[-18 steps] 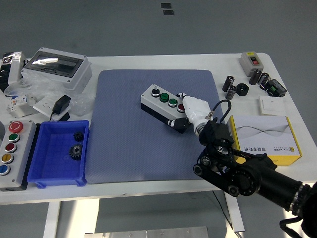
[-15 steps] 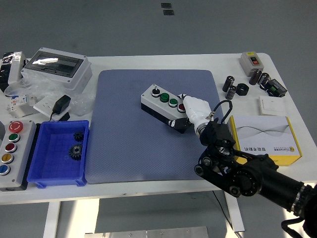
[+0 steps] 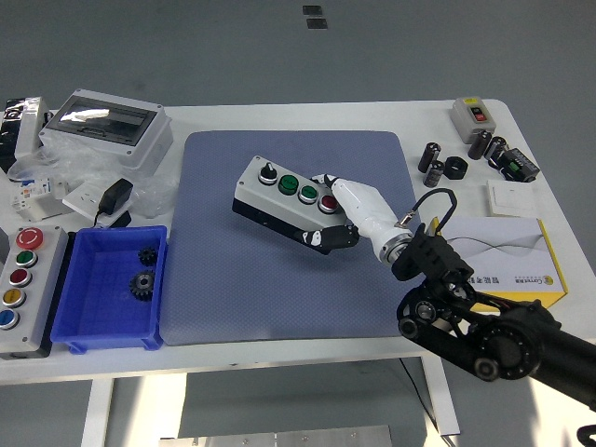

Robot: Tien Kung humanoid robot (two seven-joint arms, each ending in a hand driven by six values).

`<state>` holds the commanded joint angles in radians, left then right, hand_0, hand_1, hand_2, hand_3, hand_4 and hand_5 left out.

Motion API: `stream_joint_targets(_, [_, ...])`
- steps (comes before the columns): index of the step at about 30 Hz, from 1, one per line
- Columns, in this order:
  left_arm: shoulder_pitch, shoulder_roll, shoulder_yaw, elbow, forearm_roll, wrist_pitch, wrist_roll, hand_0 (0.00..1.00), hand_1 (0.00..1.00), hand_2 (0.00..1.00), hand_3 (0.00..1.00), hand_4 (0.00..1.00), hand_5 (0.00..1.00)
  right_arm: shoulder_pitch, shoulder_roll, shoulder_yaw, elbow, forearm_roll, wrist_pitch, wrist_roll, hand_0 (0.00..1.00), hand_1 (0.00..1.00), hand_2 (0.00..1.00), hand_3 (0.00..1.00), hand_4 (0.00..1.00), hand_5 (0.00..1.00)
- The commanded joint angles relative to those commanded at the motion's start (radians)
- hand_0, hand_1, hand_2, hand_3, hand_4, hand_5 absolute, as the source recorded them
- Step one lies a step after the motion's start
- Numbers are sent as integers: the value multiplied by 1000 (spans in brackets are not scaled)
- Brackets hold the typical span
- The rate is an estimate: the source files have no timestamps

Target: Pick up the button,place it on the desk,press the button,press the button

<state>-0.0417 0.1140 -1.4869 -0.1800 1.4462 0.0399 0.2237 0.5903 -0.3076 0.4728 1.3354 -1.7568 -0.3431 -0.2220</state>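
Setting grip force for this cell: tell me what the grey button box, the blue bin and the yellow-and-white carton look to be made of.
Grey button box with four controls, gripped by the right robot hand: likely moulded plastic, matte, with a black base.
Blue open-top bin: probably plastic, slightly glossy, thin rimmed walls.
Yellow-and-white rectangular carton: looks like printed cardboard, flat faces and sharp folded edges.

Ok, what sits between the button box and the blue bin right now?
In the head view, only bare blue-grey mat lies between the button box, held by the right robot hand, and the blue bin.
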Motion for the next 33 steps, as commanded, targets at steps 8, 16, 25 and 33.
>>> stream_joint_targets(8, [-5, -2, -11, 0, 13, -1, 0, 624, 586, 527, 583, 637, 135, 5, -115, -74, 66, -114, 111, 84, 95, 296, 340, 366, 132, 2])
stream_joint_targets(16, [-6, -1, -17, 0, 21, -1, 3, 624, 586, 527, 583, 639, 136, 1, -117, -76, 35, -117, 133, 76, 134, 308, 341, 365, 148, 2])
stream_joint_targets(25, [-9, 2, -15, 0, 20, -1, 4, 626, 586, 527, 584, 639, 137, 23, -122, -101, 22, -94, 124, 80, 509, 627, 643, 676, 386, 2])
stream_joint_targets(33, [-9, 4, -16, 0, 25, -2, 4, 625, 587, 527, 584, 637, 135, 32, -132, -103, 27, -77, 119, 81, 773, 743, 744, 711, 460, 2])
